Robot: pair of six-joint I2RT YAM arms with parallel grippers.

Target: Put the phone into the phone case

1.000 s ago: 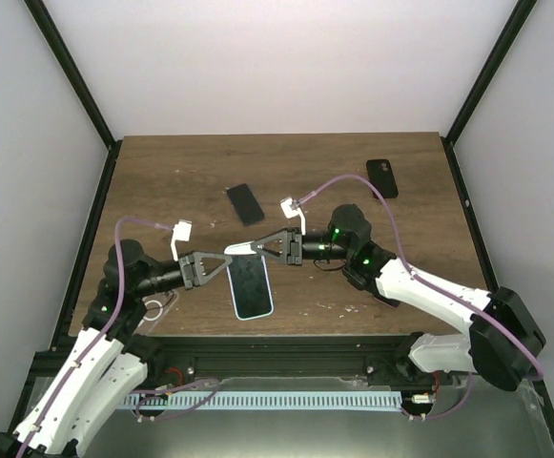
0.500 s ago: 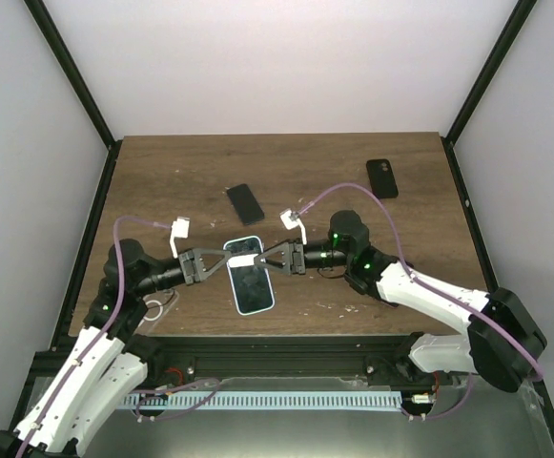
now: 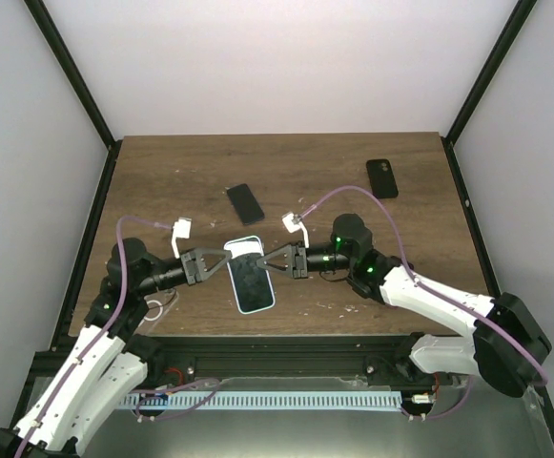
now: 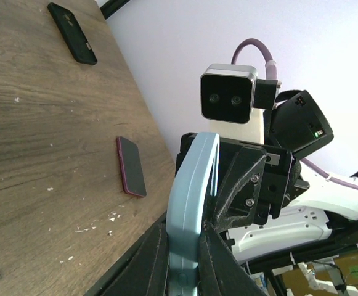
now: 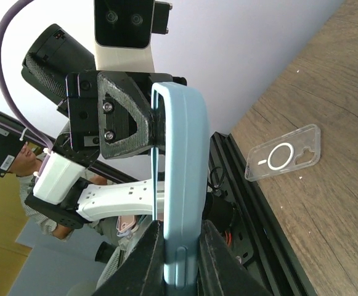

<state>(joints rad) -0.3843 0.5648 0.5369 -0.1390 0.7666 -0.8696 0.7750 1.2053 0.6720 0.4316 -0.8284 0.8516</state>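
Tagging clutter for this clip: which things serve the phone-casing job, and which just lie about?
In the job: blue-cased phone; left pincer and right pincer, both shut on it.
Lying about: dark phone; black phone or case; clear case.

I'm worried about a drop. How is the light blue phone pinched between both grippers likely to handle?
The light blue phone looks stiff: its edge runs nearly straight in the right wrist view. Its smooth, rounded rim may slip, as the left gripper and right gripper pinch only thin edges. Released on one side, it would likely swing down.
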